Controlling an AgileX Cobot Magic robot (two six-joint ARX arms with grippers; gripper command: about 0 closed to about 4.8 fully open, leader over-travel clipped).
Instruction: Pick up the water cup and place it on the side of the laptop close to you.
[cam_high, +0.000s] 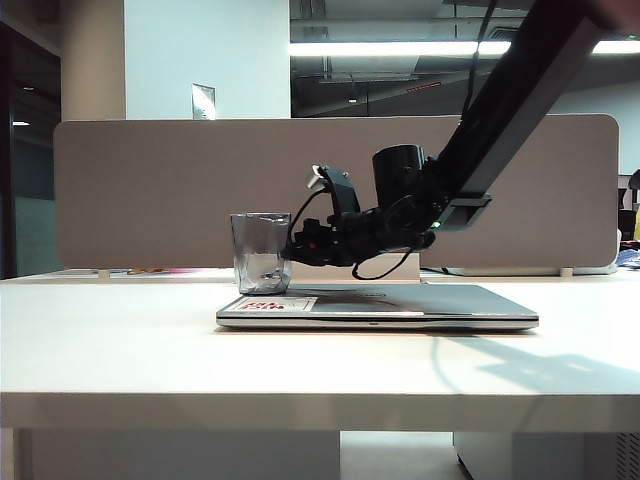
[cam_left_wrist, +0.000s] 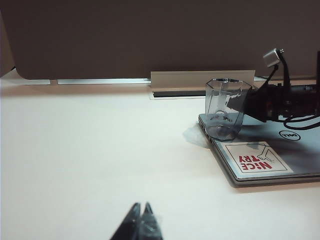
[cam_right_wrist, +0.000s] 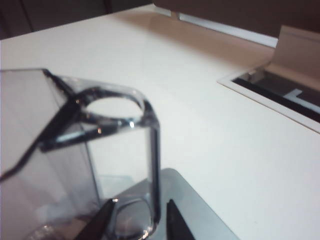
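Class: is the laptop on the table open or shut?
Shut. The laptop lies flat, its lid with the sticker facing up and the cup standing on it.

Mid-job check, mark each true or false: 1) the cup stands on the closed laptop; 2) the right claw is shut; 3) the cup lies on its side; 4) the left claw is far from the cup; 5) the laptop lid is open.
1) True: the transparent smoky grey plastic water cup stands on a corner of the thin silver-grey laptop, near its white sticker with red print.
2) False: the right claw is open, one finger on each side of the cup's wall.
3) False: the cup is upright.
4) True: the left claw is low over the white table, well away from the cup.
5) False: the lid is closed flat.
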